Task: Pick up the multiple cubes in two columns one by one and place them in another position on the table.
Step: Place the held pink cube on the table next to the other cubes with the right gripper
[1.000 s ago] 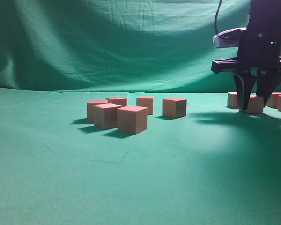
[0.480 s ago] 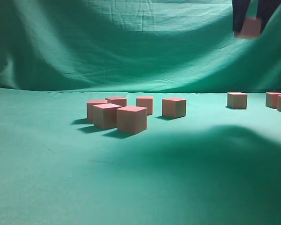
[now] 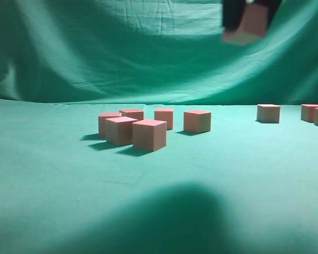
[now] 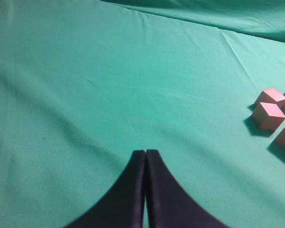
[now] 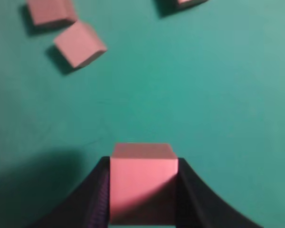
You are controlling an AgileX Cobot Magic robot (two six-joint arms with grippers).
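Since a second ago the right tool (image 3: 247, 21) has climbed from the cubes at the surface's far right edge and swung left, and it now hangs high in front of the backdrop cloth (image 3: 122, 47), blurred, pinching one cube (image 3: 253, 22) between its dark fingers. From its own camera the carried cube (image 5: 142, 183) sits squarely between the two pads, its pink face turned to the lens, well above the surface (image 3: 212, 174).

Nearest to me that surface is bare green cloth, faintly creased, with a broad soft shadow across its front edge. The left tool (image 4: 145, 190) hovers low over an empty stretch of it, its black fingers pressed together and holding nothing.

Further back, toward the middle, six cubes (image 3: 149, 134) stand in a loose cluster: small, sharp-edged matte blocks, pinkish-red on top and paler tan on the sides. Three more cubes (image 3: 268, 112) remain well apart along the far right edge. Behind everything the wrinkled backdrop hangs in folds.

The danger, I reckon, lies in the descent. The cluster is packed tight, so coming down too close could knock a neighbour or land the cube on an edge. A smooth matte block could also slip if the pinch eases.
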